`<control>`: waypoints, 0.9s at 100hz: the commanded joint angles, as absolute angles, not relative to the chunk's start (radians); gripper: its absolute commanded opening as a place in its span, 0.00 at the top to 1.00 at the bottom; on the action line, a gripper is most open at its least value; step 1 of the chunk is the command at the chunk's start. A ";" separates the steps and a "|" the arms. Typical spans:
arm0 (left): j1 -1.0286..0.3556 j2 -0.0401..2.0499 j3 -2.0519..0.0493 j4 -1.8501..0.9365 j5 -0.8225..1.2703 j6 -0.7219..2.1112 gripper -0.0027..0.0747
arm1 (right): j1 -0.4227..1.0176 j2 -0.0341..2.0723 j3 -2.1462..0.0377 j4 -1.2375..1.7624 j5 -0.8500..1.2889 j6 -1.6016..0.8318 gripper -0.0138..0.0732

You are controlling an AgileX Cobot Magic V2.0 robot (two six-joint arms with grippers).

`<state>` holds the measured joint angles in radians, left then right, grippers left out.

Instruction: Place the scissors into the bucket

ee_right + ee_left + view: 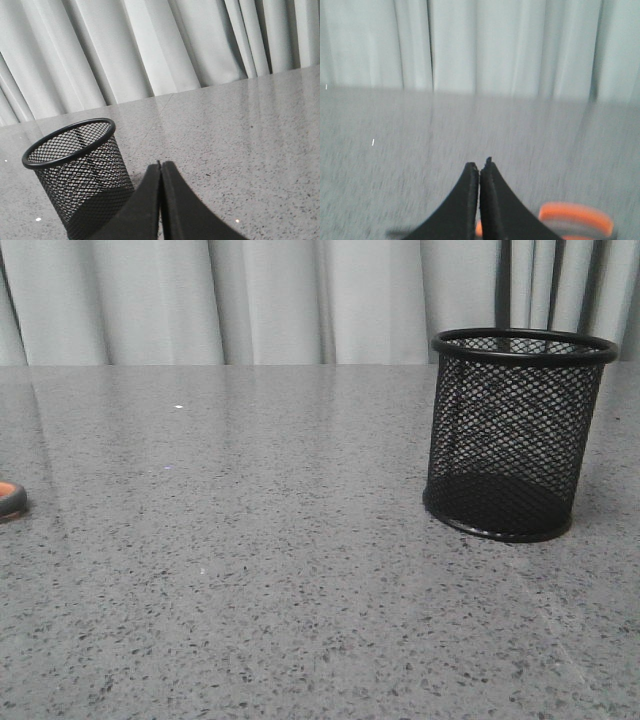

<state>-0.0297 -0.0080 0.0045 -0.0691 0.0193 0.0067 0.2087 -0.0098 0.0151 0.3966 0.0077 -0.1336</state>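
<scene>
The bucket [518, 435] stands upright on the speckled grey counter [250, 570] at the right of the front view, about mid-height in the frame, its rim open and nothing visible inside through the mesh. Pale curtains [250, 300] hang behind the counter's far edge.

The scissors [10, 499] barely show in the front view: only a sliver of an orange and dark handle at the far left edge, lying on the counter, well apart from the bucket. Neither arm appears in that view.

In the left wrist view, which is blurred, the left gripper [479, 172] has its fingers [462, 205] pressed together with only a thin seam between them, and nothing is seen between the tips. An orange and grey handle loop of the scissors [576, 219] lies at the lower right of that frame, just beside the fingers, and a further bit of orange peeks out below them; whether the fingers touch the scissors cannot be told.

In the right wrist view the right gripper [160, 170] is likewise clenched, its fingers [182, 210] meeting along a narrow line and holding nothing. The bucket [80, 175] sits at the lower left of that frame, near the fingers but apart from them.
</scene>
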 commanded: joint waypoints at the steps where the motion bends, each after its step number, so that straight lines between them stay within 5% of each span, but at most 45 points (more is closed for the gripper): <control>1: -0.037 -0.032 0.049 -0.190 -0.173 0.000 0.99 | 0.203 -0.029 0.027 0.435 -0.064 -0.141 0.90; 25: -0.037 -0.032 0.046 -0.784 -0.240 -0.015 0.99 | 0.203 -0.029 0.026 0.451 -0.081 -0.141 0.90; 44: -0.037 -0.032 0.017 -0.806 -0.248 -0.015 0.99 | 0.203 -0.017 -0.030 0.455 -0.046 -0.141 0.88; 55: -0.037 -0.008 -0.079 -0.634 -0.108 -0.015 0.90 | 0.203 0.043 -0.110 0.455 0.039 -0.141 0.75; 73: -0.037 0.152 -0.323 -0.272 0.184 -0.015 0.56 | 0.203 0.214 -0.249 0.438 0.112 -0.141 0.35; 90: -0.037 0.377 -0.557 -0.034 0.434 0.012 0.57 | 0.203 0.341 -0.328 0.424 0.116 -0.141 0.31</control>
<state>-0.0313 0.2636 -0.4236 -0.1557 0.3566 -0.0108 0.2087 0.2797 -0.2637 0.4368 0.1723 -0.1336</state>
